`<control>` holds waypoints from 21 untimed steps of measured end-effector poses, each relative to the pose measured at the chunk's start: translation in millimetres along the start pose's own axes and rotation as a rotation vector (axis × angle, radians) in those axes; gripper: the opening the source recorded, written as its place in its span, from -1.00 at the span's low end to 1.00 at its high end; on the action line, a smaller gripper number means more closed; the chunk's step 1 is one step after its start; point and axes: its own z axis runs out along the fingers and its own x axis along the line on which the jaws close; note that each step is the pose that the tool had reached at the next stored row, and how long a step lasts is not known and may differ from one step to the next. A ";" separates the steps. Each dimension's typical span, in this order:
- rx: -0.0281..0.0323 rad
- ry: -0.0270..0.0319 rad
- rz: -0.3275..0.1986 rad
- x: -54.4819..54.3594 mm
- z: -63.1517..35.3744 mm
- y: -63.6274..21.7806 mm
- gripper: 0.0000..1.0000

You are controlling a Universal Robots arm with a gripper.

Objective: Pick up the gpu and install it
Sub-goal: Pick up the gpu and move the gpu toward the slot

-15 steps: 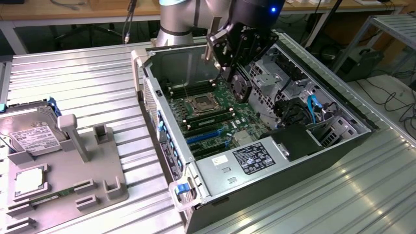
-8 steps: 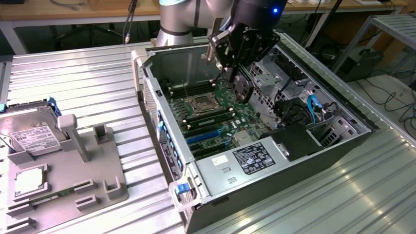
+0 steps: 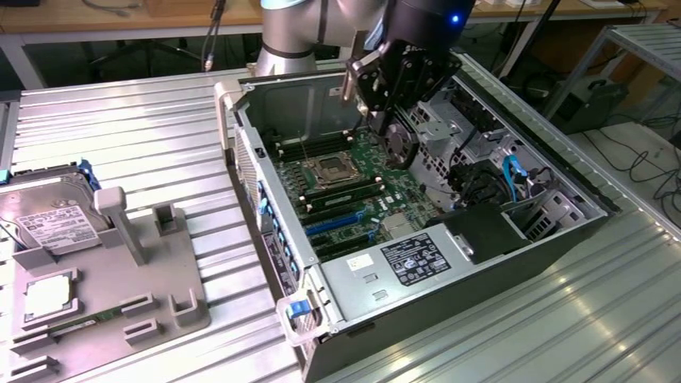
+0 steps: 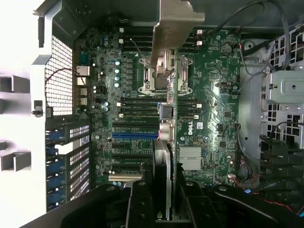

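Grips the gpu (image 3: 404, 155) in the hand (image 3: 385, 112), shut on its two flat sides. Holds it up in the air over the open computer case (image 3: 362, 335). Not touching the green board (image 3: 356, 187) inside, and not in any slot yet.

So no reaching out for the card: sits right in the hand, between the black fingers (image 4: 137, 204). Hangs above the middle of the green board, close to the square chip socket (image 3: 328, 167). In the exterior view, slants down and away from the hand, with the pale metal bracket (image 3: 356, 76) up high beside the hand and the round black fan (image 3: 398, 142) lower down. In the wrist view, looks like a thin line seen from the edge, running across the long slots and not along them. Hard to tell the true tilt from that. Passes just beside one end of the blue slot (image 4: 134, 135).

Thin, flat and stiff, like a small hard tile. Green on the board part, black and smooth on the cooler face, shiny and pale on the bent bracket. Probably easy to scratch on the sharp grey walls of the case.

Under the case: a ribbed metal table (image 3: 139, 120). Off to the exterior view's left, well apart from the case: a grey holder (image 3: 139, 295) with a silver hard drive (image 3: 48, 227) on it.
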 end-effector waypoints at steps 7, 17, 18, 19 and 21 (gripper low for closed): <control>0.0041 -0.0030 0.000 -6.4 2.2 -0.1 -0.45; 0.0136 -0.0218 -0.001 -22.0 4.1 3.0 -0.45; 0.0158 -0.0246 -0.001 -23.9 4.4 3.6 -0.45; 0.0167 -0.0264 -0.001 -25.4 4.7 4.0 -0.45; 0.0171 -0.0272 -0.001 -29.5 5.2 4.8 -0.45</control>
